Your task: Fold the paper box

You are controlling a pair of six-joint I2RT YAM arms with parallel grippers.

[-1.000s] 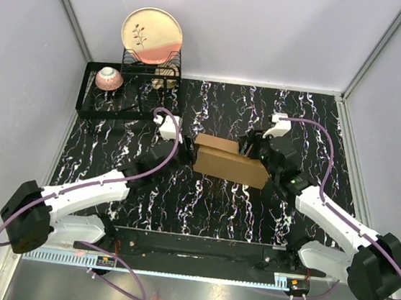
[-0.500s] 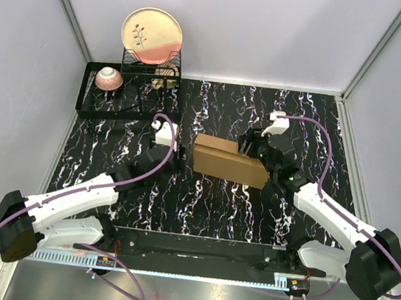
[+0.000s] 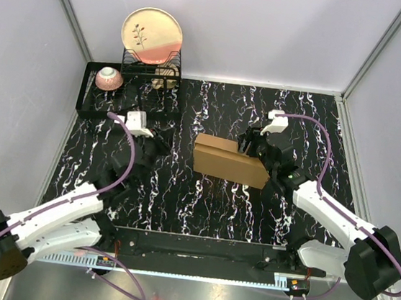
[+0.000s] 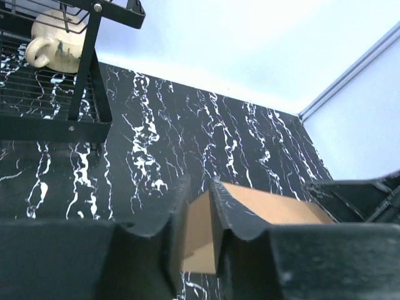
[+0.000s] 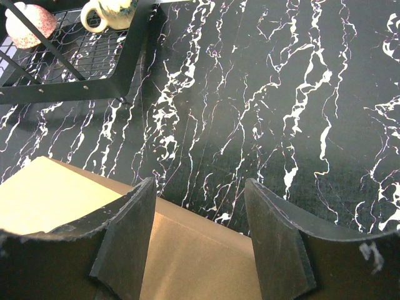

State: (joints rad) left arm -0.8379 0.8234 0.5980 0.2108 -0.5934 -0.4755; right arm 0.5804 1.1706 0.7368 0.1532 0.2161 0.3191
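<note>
The paper box (image 3: 228, 164) is a brown cardboard carton lying flat in the middle of the black marbled table. My left gripper (image 3: 163, 148) is off to its left, clear of it. In the left wrist view its fingers (image 4: 199, 187) stand a narrow gap apart with nothing between them, and the box's near end (image 4: 200, 234) shows beyond. My right gripper (image 3: 255, 150) is over the box's right end. Its fingers (image 5: 199, 184) are spread wide, with the box's brown top (image 5: 187, 256) under them.
A black wire dish rack (image 3: 90, 105) stands at the back left, holding an upright plate (image 3: 152, 36), a pink bowl (image 3: 109, 78) and a cream mug (image 3: 165, 82). The mug (image 4: 56, 31) and rack (image 4: 56, 122) lie close ahead of the left wrist. Grey walls close three sides.
My left arm has drawn back to the left, away from the box's left end, and its jaws have narrowed. The right gripper and the box have stayed put.
</note>
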